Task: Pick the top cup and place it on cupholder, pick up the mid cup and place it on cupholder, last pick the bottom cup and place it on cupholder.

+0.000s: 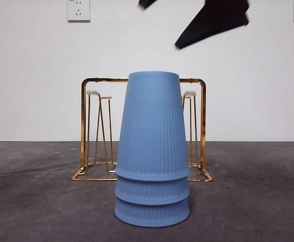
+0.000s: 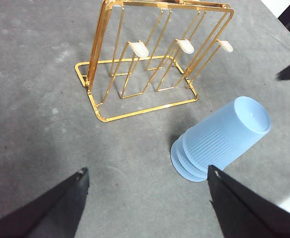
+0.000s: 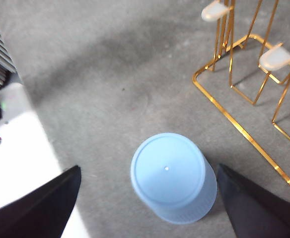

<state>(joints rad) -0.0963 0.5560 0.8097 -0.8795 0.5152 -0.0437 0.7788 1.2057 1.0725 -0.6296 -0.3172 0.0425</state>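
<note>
Three blue ribbed cups stand stacked upside down on the grey table: the top cup (image 1: 152, 126) (image 2: 234, 131) (image 3: 167, 171) over the mid cup (image 1: 152, 190) and the bottom cup (image 1: 152, 214). Just behind the stack stands the gold wire cupholder (image 1: 82, 126) (image 2: 135, 113) (image 3: 234, 122), its white-tipped pegs bare. My right gripper (image 3: 148, 168) hovers open high above the stack, and shows as a black shape (image 1: 190, 34) at the top of the front view. Farther off and high up, my left gripper (image 2: 147, 171) is open with nothing between its jaws.
Behind the table is a white wall with power sockets (image 1: 78, 10). In the right wrist view a white strip (image 3: 16, 163) runs along the table's edge, with dark equipment and wires beyond it.
</note>
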